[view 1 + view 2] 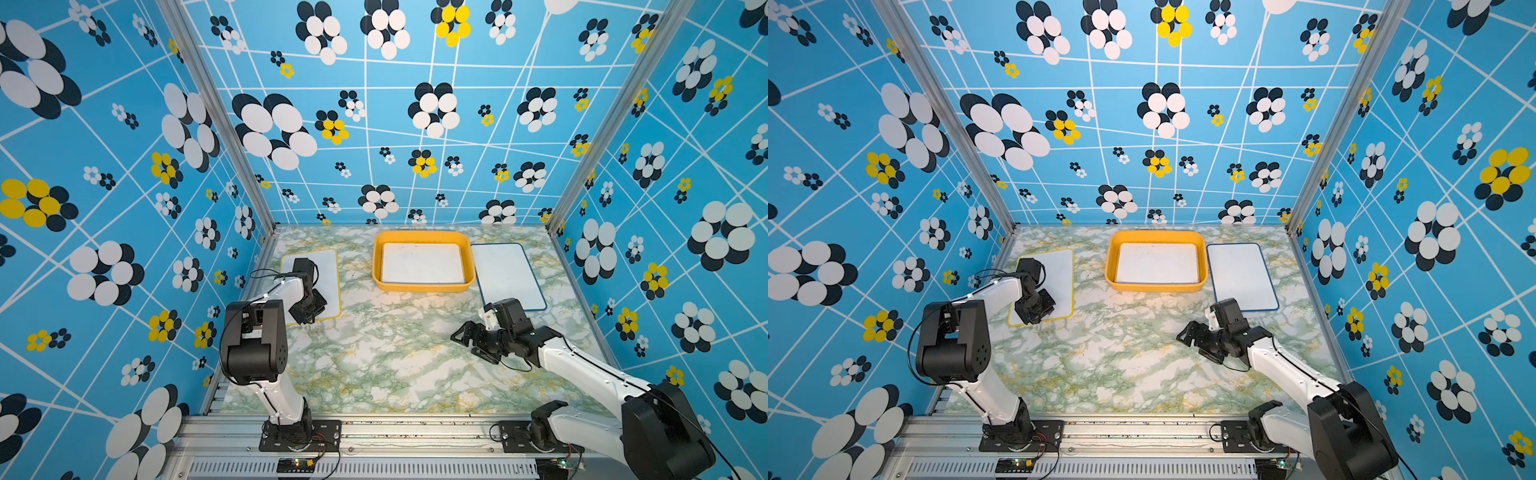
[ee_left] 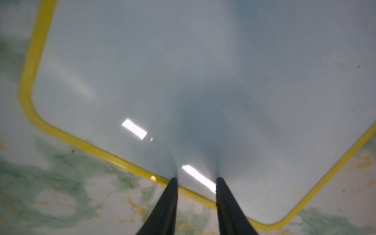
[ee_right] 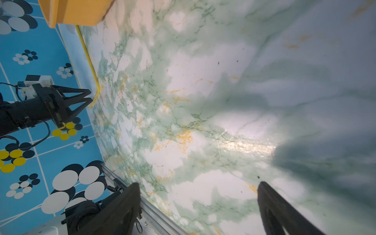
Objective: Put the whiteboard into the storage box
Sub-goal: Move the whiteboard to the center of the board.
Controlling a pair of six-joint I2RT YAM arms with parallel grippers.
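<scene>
Three boards, one storage box (image 1: 424, 286): a plain board (image 1: 422, 262) lies inside it, a yellow-edged board (image 1: 330, 270) to its left, a blue-edged board (image 1: 509, 274) to its right. The left gripper (image 2: 196, 179), slightly parted and empty, stands at the yellow-edged board's edge. The right gripper (image 3: 199, 183) gapes empty.

Blue walls (image 1: 415, 124), black-white-yellow flower print, white lines; green-marbled tabletop (image 1: 395, 353); aluminium frame posts (image 1: 220, 116).
</scene>
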